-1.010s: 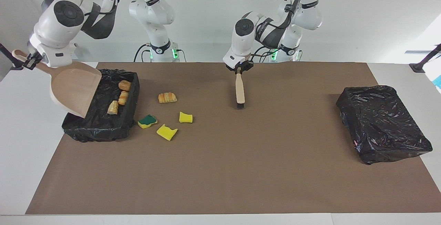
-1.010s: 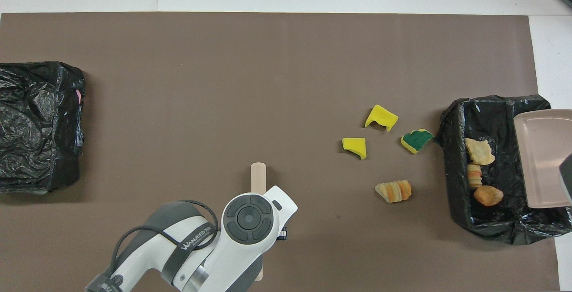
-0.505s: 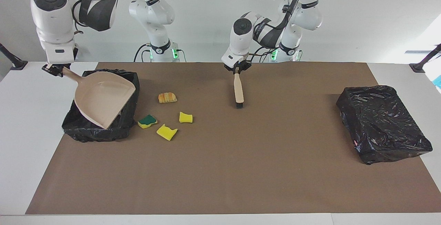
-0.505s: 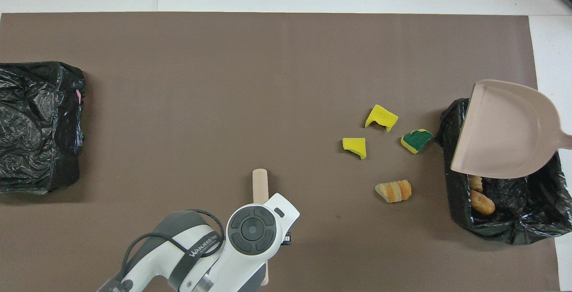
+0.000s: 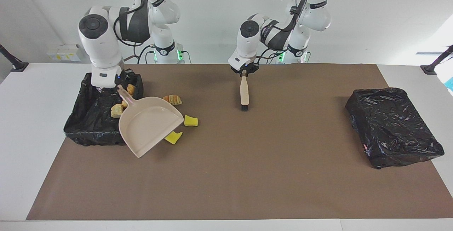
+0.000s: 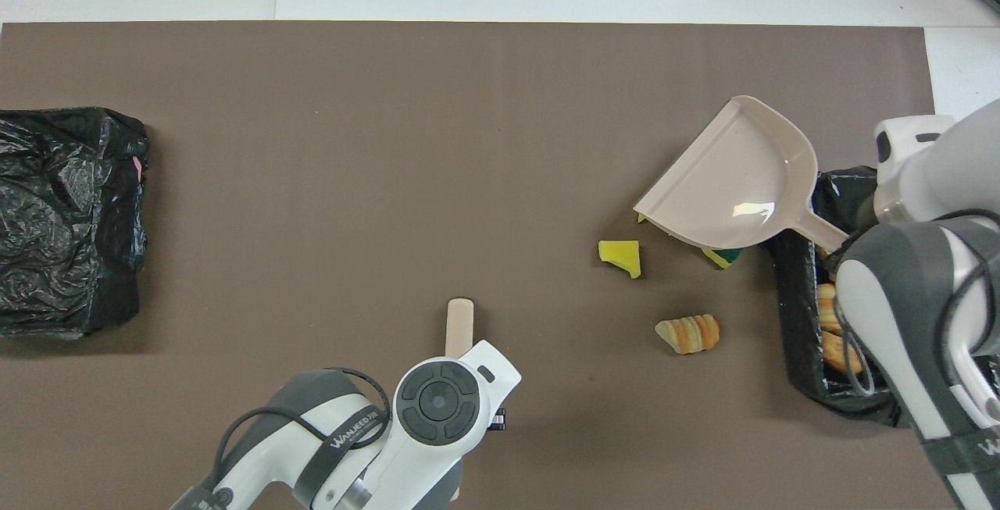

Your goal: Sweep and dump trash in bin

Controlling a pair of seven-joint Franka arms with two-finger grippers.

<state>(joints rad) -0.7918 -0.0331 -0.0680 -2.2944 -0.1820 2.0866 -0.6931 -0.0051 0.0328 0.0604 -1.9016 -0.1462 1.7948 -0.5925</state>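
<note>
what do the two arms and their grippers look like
Both arms are glossy white with rounded joints, dark grey sections at the wrists and round dark caps on the joints. Loose black cables loop along each. One forearm band carries white lettering. Green lights glow at both bases. The left gripper is small and black; the right gripper sits under a white block.

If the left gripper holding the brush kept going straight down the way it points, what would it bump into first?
Probably just the brown mat. The left gripper points down with the brush hanging below it, so the bristles would likely touch bare mat first. No trash lies under it.
</note>
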